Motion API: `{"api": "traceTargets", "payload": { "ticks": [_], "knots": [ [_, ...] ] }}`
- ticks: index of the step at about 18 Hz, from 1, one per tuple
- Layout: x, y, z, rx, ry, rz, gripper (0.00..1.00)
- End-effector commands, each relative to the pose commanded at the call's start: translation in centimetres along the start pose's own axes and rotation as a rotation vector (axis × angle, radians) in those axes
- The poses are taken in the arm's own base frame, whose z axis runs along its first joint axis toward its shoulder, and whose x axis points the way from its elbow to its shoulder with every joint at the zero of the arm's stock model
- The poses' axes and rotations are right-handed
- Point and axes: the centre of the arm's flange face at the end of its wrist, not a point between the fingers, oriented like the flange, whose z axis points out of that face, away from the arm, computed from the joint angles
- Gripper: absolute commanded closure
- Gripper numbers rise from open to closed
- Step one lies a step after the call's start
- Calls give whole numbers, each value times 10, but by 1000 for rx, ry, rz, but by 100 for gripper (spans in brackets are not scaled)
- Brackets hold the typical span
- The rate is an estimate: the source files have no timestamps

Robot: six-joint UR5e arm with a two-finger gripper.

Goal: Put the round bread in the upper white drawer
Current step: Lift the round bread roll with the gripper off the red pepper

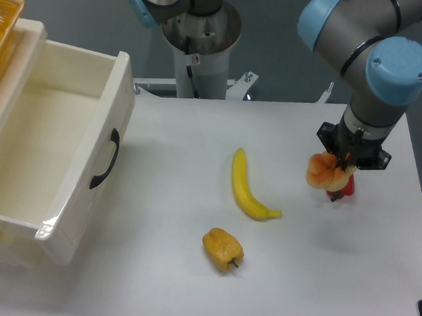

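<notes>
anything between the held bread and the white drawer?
Camera view: the banana lies between the round bread and the upper white drawer; yellow pepper sits slightly lower.

Even, bright overhead light on my feed. White table (192,201) slightly washed out. Soft shadows beneath banana (251,187) and yellow pepper (222,249). Glare along glossy drawer (83,184) rim. Focus acceptable; slight softness overall.
</notes>
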Motion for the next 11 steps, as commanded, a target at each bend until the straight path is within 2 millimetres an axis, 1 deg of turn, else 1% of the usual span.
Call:
{"api": "traceTargets", "payload": {
  "ticks": [4, 6, 8, 9, 11],
  "knots": [
    [3, -2, -1, 1, 2, -1, 100],
    [8, -2, -11, 17, -9, -7, 100],
    [22, -5, -25, 44, -11, -17, 100],
    [35, -8, -33, 57, -4, -11, 100],
    [65, -20, -48, 87, 14, -11, 100]
  ]
}}
